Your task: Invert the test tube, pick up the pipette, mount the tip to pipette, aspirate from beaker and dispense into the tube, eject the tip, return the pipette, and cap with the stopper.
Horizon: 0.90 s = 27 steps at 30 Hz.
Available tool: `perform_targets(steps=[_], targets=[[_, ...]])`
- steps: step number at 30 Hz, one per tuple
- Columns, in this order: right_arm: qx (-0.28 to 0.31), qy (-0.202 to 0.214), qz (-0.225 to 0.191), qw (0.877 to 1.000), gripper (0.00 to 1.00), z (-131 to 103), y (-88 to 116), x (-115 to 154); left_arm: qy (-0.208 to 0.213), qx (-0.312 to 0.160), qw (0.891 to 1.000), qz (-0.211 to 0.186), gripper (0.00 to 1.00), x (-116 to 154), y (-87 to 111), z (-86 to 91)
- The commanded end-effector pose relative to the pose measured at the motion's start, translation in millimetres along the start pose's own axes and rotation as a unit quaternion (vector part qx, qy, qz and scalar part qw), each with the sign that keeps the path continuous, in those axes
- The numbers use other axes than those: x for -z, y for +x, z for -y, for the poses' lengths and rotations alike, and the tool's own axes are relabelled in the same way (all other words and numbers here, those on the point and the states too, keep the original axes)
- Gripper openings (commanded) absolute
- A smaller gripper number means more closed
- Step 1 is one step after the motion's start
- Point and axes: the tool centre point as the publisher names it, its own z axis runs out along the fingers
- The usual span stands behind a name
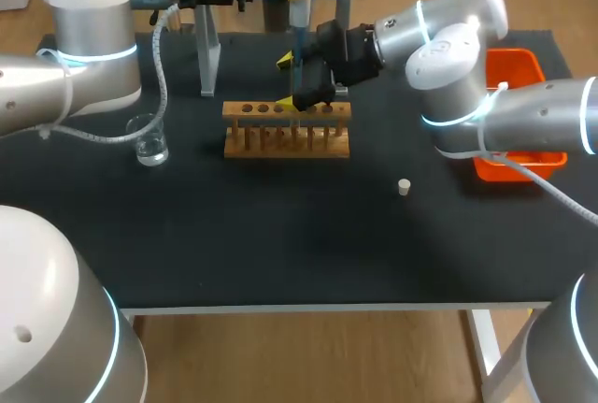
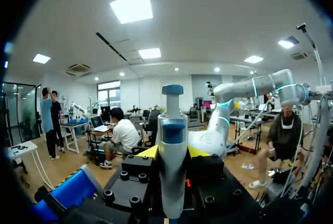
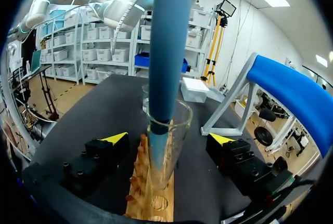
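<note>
Black bench with a wooden rack, where the left hand, clenched on the pipette, lowers its end into the racked test tube between the released right hand; dispensing seems underway, and next the pipette must lift straight out for tip ejection.

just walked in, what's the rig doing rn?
The left gripper is shut on the pipette, holding it upright over the wooden rack. Its blue lower end sits inside the glass test tube standing in the rack, so this looks like the dispense step. The right gripper straddles the tube, fingers open and not touching it. The stopper lies loose on the table.
</note>
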Motion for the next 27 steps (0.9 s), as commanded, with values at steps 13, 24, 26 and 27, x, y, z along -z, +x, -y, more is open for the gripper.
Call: perform_targets(steps=[13,24,26,27], targets=[[0.0,0.001,-0.002,1.0,1.0,0,-1,0,-0.006,-0.004,1.0,0.0,0.0,-3,1.6,8.5],[0.0,0.001,-0.002,1.0,1.0,0,-1,0,-0.012,-0.006,1.0,0.002,0.0,-4,3.6,14.8],[0.0,0.001,-0.002,1.0,1.0,0,-1,0,-0.013,-0.007,1.0,0.003,0.0,-5,3.8,15.7],[0.0,0.001,-0.002,1.0,1.0,0,-1,0,-0.013,-0.007,1.0,0.003,0.0,-5,3.8,16.2]])
